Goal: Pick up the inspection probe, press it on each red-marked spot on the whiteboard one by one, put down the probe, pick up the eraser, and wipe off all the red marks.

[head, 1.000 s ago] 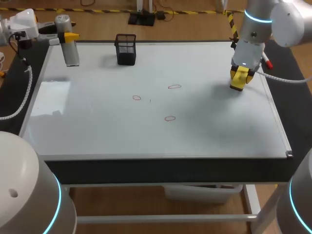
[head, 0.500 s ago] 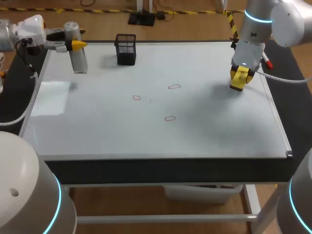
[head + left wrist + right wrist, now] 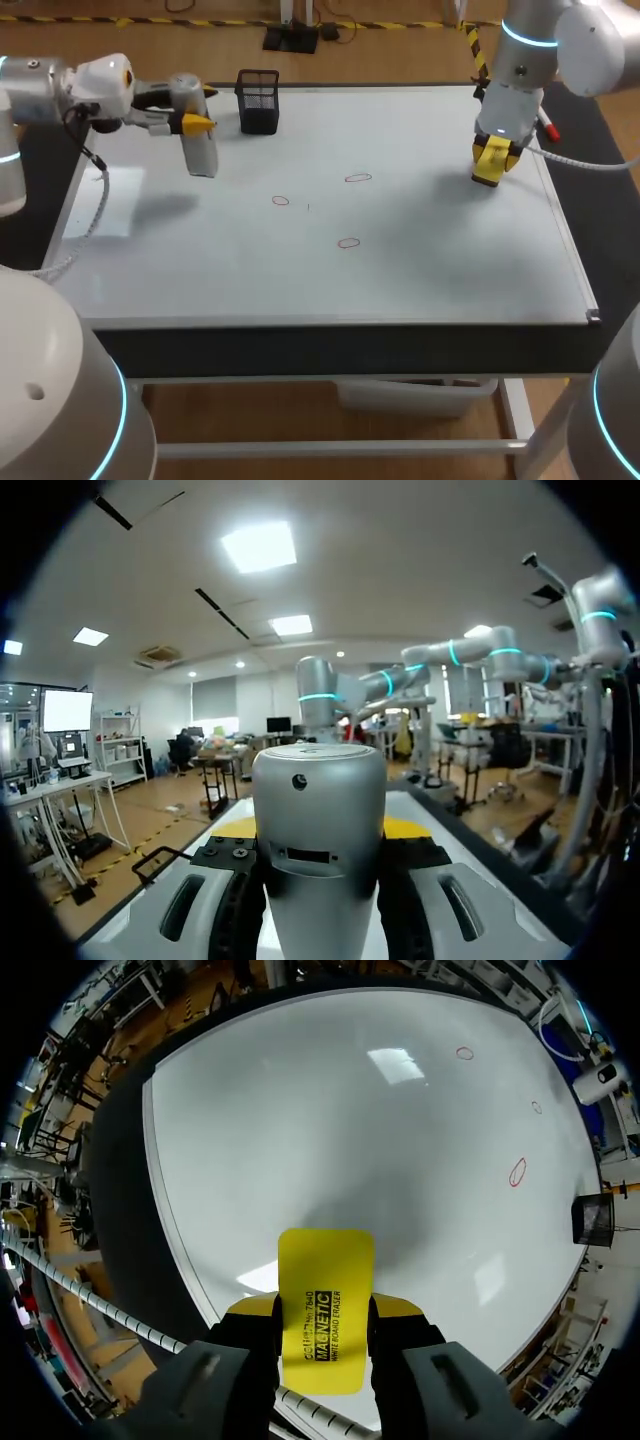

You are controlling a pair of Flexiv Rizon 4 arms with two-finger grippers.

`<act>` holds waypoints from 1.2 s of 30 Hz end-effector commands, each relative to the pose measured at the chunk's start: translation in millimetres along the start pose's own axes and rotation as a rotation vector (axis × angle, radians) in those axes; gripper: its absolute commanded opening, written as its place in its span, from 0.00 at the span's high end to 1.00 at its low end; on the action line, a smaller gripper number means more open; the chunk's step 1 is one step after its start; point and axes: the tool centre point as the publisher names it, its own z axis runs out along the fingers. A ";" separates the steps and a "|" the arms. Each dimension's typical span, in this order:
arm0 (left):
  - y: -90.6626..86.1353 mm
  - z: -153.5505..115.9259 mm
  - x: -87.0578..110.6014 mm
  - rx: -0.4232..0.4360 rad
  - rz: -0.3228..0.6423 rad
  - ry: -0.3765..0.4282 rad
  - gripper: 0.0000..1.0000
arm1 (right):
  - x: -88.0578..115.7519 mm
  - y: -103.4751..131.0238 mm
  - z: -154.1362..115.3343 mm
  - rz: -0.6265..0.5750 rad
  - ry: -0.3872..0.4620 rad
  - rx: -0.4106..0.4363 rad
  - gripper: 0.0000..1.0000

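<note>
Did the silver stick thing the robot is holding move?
Yes. The probe, held in the left gripper, has moved rightward over the whiteboard and is now much closer to the black mesh holder.

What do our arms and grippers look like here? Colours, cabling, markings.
The left arm and right arm have smooth white-grey rounded housings with glowing cyan joint rings; a white corrugated hose trails from each wrist. The left gripper and right gripper have black and light-grey bodies with bright yellow tips.
</note>
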 end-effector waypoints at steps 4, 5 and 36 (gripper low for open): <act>4.5 29.1 19.0 0.011 -0.009 0.052 1.00 | 0.7 -0.3 -0.6 -0.002 0.001 0.002 1.00; 5.1 32.6 21.0 0.017 -0.011 0.061 1.00 | 0.7 -0.3 -0.6 -0.002 0.001 0.002 1.00; 41.6 110.3 19.0 0.035 -0.074 0.164 1.00 | 0.7 -0.3 -0.6 -0.002 0.001 0.002 1.00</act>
